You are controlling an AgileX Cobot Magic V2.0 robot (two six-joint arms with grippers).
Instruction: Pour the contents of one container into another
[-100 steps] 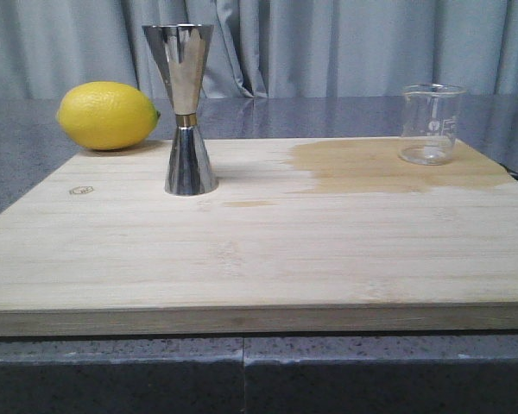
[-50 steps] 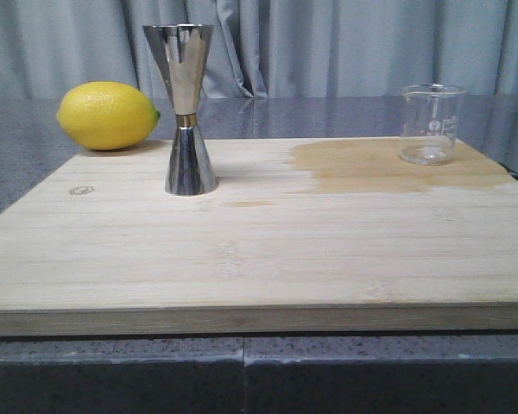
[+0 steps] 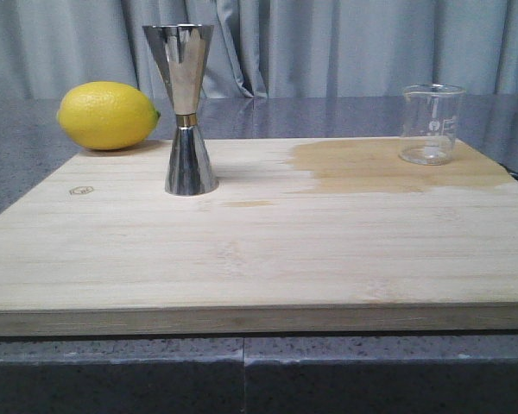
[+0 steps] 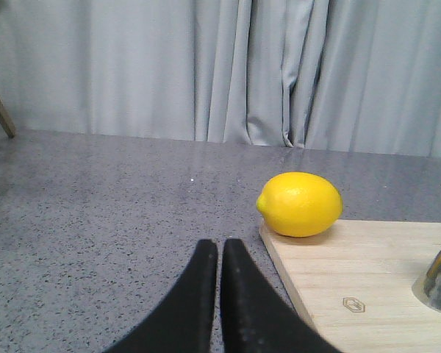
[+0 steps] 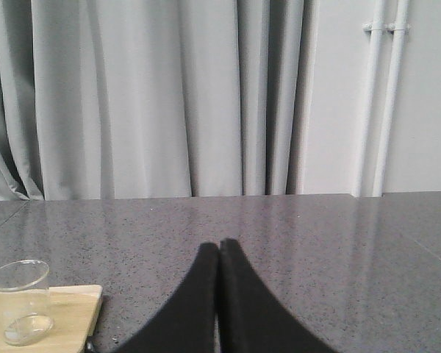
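1. The steel jigger (image 3: 188,108) stands upright on the left half of the wooden board (image 3: 259,250), just beside a lemon (image 3: 108,115) that sits at the board's far left corner. The glass beaker (image 3: 431,123) is upright too, way over at the far right corner, well apart from the jigger.
2. The beaker looks pretty much empty, clear glass all the way down. I can't see inside the jigger from any angle, so no idea if it holds anything.
3. There's a darker wet-looking patch (image 3: 388,164) on the board around and in front of the beaker. Could be spilled liquid, can't say for sure.
4. The left pincer (image 4: 219,250) is closed with nothing in it, hanging over the grey worktop (image 4: 95,198) off the board's left edge. The right pincer (image 5: 219,251) is the same: tips together, holding nothing, off to the beaker's right.
5. Honestly this fits both ends: containers parked before a pour, or set back down after one. Neither container is being held or tilted.
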